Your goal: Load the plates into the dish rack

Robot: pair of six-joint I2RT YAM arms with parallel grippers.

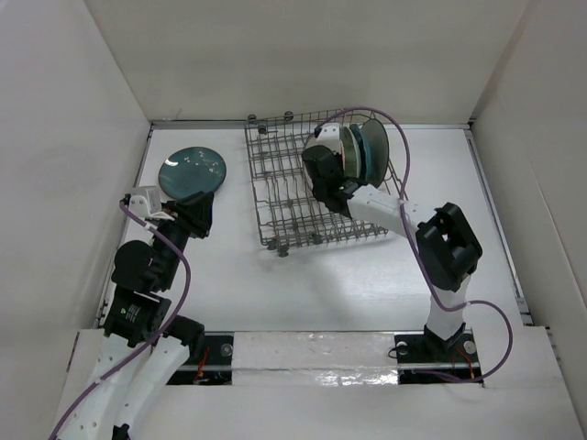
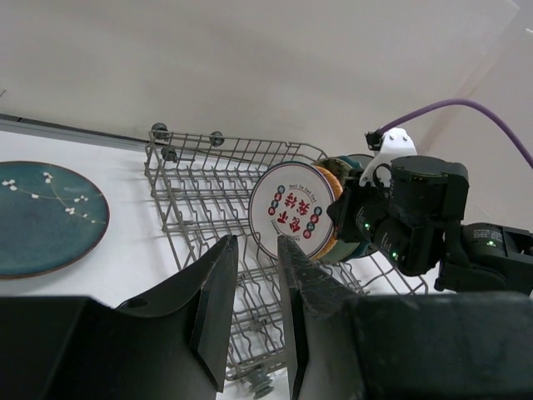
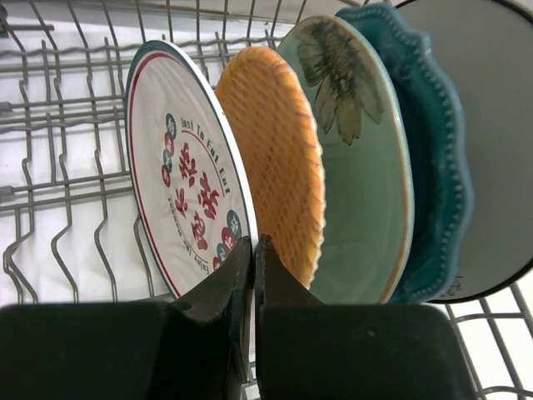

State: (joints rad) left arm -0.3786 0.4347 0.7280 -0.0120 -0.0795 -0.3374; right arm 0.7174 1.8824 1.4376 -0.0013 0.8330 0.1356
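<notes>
Dark teal plate [image 2: 42, 217] cut by left edge, beige-grey plate [image 3: 491, 125] cropped top right — partly behind scalloped plate [image 3: 437, 167]

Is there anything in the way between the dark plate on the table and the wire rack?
Nothing visible. Bare table separates the dark teal plate and the dish rack, whose slots on that side hold nothing.

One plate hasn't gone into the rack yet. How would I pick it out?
Start at the grey wire dish rack in the middle of the white table. To its left a single dark teal plate lies flat on the table. Unlike the other plates, which stand on edge in the rack, it lies down and carries small white specks.
</notes>
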